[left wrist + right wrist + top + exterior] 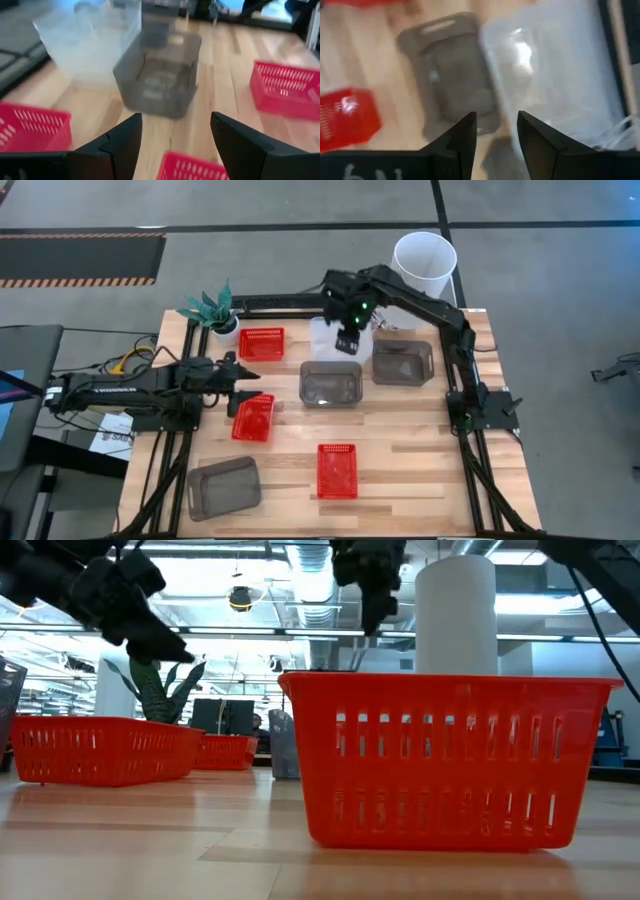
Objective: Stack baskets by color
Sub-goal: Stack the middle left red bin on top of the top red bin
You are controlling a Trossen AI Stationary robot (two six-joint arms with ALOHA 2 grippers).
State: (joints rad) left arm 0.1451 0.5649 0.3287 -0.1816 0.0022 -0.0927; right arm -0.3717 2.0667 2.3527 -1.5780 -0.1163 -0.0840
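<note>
Three red mesh baskets lie on the table: one at the far left, one at mid left, one near the front. Smoky grey baskets sit at the centre, to its right and at the near left. Clear baskets sit at the far centre. My right gripper hangs open above them with nothing between its fingers. At the left, my left gripper stands open and empty beside the mid-left red basket.
A tall white cylinder stands off the far right corner. A small potted plant sits at the far left corner. Bare wood shows at the near right.
</note>
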